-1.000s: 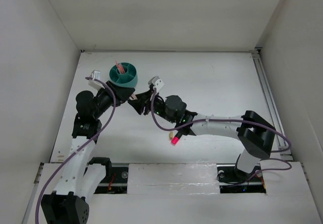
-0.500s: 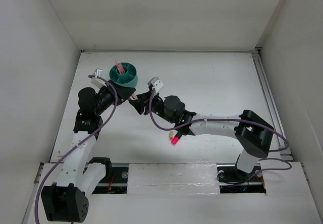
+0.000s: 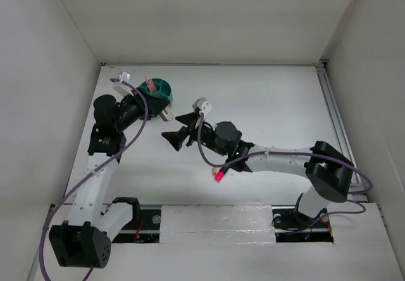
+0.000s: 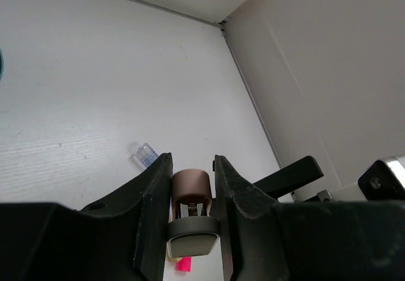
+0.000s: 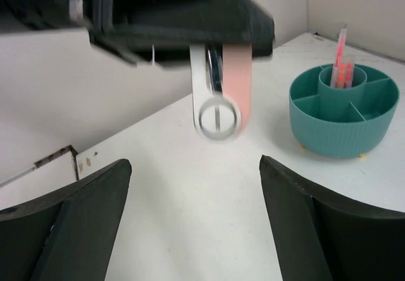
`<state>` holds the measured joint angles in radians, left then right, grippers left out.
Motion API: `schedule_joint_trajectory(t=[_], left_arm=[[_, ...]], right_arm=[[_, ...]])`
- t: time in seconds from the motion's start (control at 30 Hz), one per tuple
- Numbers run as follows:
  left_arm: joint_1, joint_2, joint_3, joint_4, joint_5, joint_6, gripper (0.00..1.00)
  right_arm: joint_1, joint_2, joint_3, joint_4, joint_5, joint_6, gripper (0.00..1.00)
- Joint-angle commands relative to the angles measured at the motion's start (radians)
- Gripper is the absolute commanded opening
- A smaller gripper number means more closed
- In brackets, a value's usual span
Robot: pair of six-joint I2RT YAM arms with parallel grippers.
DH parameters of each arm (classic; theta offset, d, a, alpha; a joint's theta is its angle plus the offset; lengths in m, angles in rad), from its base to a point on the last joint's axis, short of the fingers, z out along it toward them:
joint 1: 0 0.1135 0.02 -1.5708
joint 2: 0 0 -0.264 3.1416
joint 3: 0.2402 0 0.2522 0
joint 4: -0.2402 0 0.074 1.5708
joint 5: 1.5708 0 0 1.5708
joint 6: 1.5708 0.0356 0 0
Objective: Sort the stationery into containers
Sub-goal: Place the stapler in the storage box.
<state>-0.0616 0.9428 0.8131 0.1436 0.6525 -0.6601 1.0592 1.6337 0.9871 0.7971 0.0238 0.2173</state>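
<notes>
Pink-white item (image 5: 218, 113) pinched in L pincer (image 4: 192, 170) by teal tub (image 5: 342, 135), R pincer (image 5: 194, 167) spread wide, arm outstretched

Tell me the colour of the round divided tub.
The tub is teal, clearest in the right wrist view.

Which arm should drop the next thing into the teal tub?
Left. The left gripper is shut on a pink-and-white item near the teal tub. The right gripper is open and empty, farther from it.

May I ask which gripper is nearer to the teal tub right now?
Left. The left gripper is right beside the teal tub; the right gripper hangs well apart on its near side.
</notes>
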Motion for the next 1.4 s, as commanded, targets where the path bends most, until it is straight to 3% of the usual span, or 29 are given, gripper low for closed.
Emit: schedule_joint_trajectory(t=[0.0,0.2,0.27,0.43,0.7,0.77,0.97,1.13,1.37], left_arm=[[0.003,0.017,0.11,-0.048,0.015,0.102,0.0],[0.025,0.155,0.317,-0.157,-0.004,0.243,0.0],[0.048,0.236,0.356,-0.135,0.063,0.243,0.0],[0.048,0.39,0.494,-0.01,0.022,0.266,0.0],[0.06,0.755,0.95,-0.116,-0.025,0.507,0.0],[0.083,0.856,1.03,-0.093,0.03,0.516,0.0],[0.141,1.033,1.107,0.036,0.134,0.516,0.0],[0.181,1.106,1.117,0.166,0.26,0.519,0.0],[0.218,1.212,1.193,0.212,0.326,0.487,0.0]], right_arm=[[-0.03,-0.092,-0.065,0.051,-0.027,-0.004,0.88],[-0.135,-0.23,-0.26,0.018,-0.067,-0.013,0.9],[-0.165,-0.276,-0.292,-0.004,-0.106,-0.013,0.9],[-0.185,-0.341,-0.384,-0.016,-0.14,-0.004,0.9],[-0.061,-0.402,-0.416,-0.1,-0.194,0.031,0.9],[-0.01,-0.411,-0.426,-0.111,-0.171,0.022,0.9],[0.096,-0.411,-0.426,-0.162,-0.143,0.011,0.9],[0.159,-0.316,-0.404,-0.162,-0.143,0.011,0.9],[0.238,-0.247,-0.376,-0.148,-0.128,-0.01,0.87]])
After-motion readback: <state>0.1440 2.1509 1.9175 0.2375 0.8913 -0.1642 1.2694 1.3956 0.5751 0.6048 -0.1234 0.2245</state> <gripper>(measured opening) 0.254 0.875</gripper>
